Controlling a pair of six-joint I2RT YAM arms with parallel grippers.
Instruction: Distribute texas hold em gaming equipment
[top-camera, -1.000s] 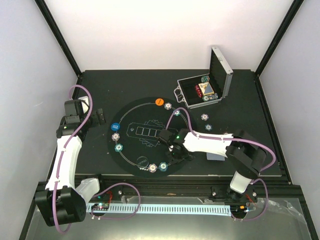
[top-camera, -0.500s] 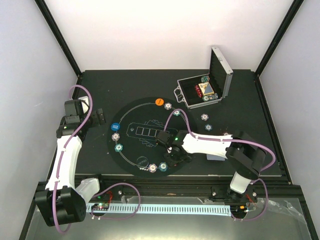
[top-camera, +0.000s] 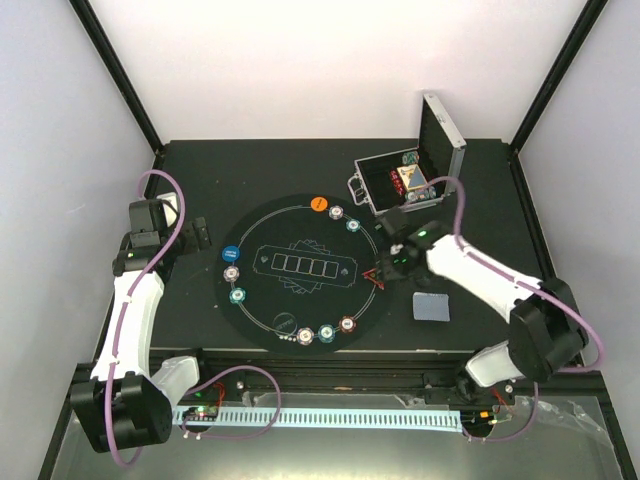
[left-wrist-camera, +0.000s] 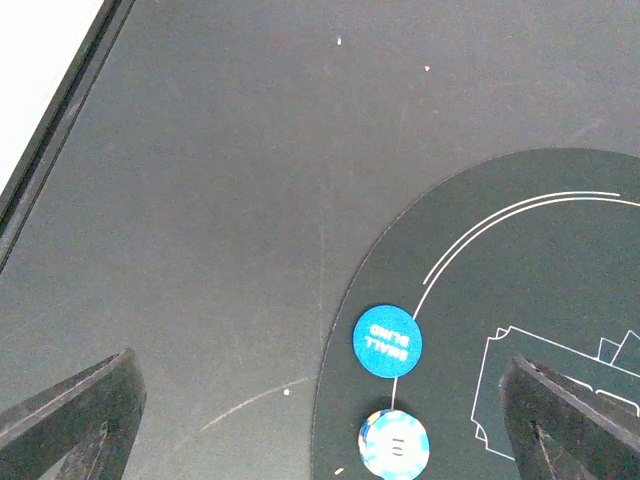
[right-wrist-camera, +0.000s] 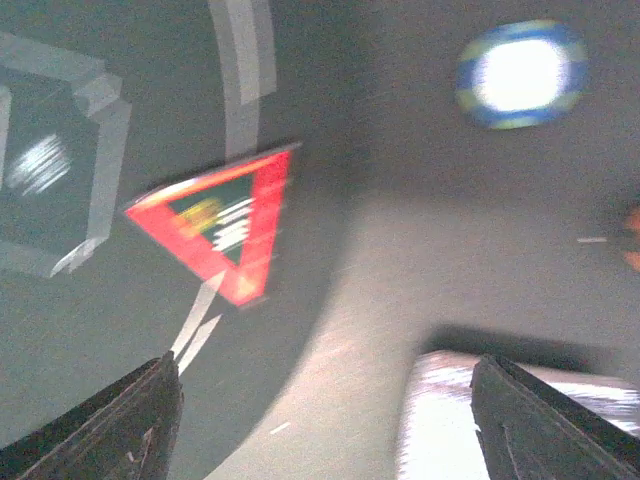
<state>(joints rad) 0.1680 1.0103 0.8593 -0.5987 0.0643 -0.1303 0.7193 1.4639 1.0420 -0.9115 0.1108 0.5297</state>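
Round the black mat's (top-camera: 300, 300) rim lie poker chips: two (top-camera: 336, 211) at the far edge, two (top-camera: 231, 272) at the left, and white, teal and red-brown ones (top-camera: 347, 324) at the near edge. An orange disc (top-camera: 319, 203) and a blue disc (top-camera: 230, 254) (left-wrist-camera: 387, 341) also lie on the rim. The red triangle marker (top-camera: 372, 275) (right-wrist-camera: 220, 222) lies at the mat's right edge. My right gripper (top-camera: 392, 257) (right-wrist-camera: 330, 420) hovers just right of it, open and empty. A grey-blue card stack (top-camera: 431, 305) (right-wrist-camera: 510, 420) lies off the mat. My left gripper (top-camera: 198, 231) (left-wrist-camera: 320, 420) is open and empty, left of the blue disc.
The silver case (top-camera: 410, 180) stands open at the back right with chips and cards inside. A blue-and-white chip (right-wrist-camera: 520, 75) lies on the table beyond the right gripper. A black frame edges the table at the left, right and near sides.
My right gripper has opened and left the red-brown chip at the mat's near edge. It then swung up and to the right, to the red triangle. The left arm has not moved.
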